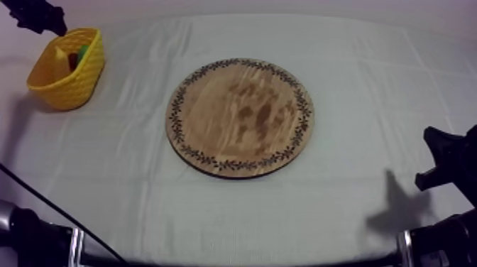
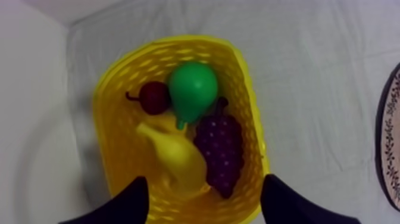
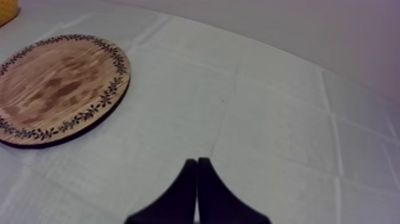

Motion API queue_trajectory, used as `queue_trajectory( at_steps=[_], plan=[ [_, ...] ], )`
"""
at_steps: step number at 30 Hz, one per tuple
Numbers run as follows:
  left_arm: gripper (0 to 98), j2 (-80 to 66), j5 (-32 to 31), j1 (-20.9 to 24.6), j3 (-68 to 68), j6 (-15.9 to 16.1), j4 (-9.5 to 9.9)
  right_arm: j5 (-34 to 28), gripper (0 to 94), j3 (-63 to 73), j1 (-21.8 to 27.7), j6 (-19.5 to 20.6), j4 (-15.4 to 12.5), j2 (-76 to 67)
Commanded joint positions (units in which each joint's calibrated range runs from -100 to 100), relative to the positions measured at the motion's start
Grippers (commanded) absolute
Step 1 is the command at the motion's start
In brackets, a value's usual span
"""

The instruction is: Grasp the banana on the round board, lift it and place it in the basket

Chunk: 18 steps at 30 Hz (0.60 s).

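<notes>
The yellow basket stands at the table's far left. Inside it, in the left wrist view, lie the banana, a green pear, a bunch of purple grapes and a small red fruit. My left gripper hangs open directly above the basket, its black fingers wide apart with nothing between them; in the top view it sits over the basket's far rim. The round wooden board lies bare at the table's middle. My right gripper is shut on nothing, low over the cloth to the right of the board.
The grey-white cloth covers the table. My right arm rests low at the right edge. The left arm's base sits at the near left corner.
</notes>
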State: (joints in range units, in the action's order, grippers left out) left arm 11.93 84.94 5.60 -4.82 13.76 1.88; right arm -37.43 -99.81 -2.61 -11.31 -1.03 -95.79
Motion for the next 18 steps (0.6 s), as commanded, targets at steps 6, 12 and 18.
queue_trajectory(
  at_steps=[6, 12, 18],
  plan=[
    [70.9, -13.37, -1.77, -0.62, 4.17, -1.49, -0.26, 0.01, 0.2, 0.03, 0.01, 0.00, 0.03, 0.03],
    [52.5, -27.49, -7.44, -2.03, 11.00, -3.29, -0.60, 0.01, 0.2, 0.03, 0.01, 0.00, 0.03, 0.03],
    [30.0, -40.91, -14.23, -3.09, 19.97, -5.45, -0.82, 0.01, 0.2, 0.03, 0.01, -0.01, 0.03, 0.03]
  ],
)
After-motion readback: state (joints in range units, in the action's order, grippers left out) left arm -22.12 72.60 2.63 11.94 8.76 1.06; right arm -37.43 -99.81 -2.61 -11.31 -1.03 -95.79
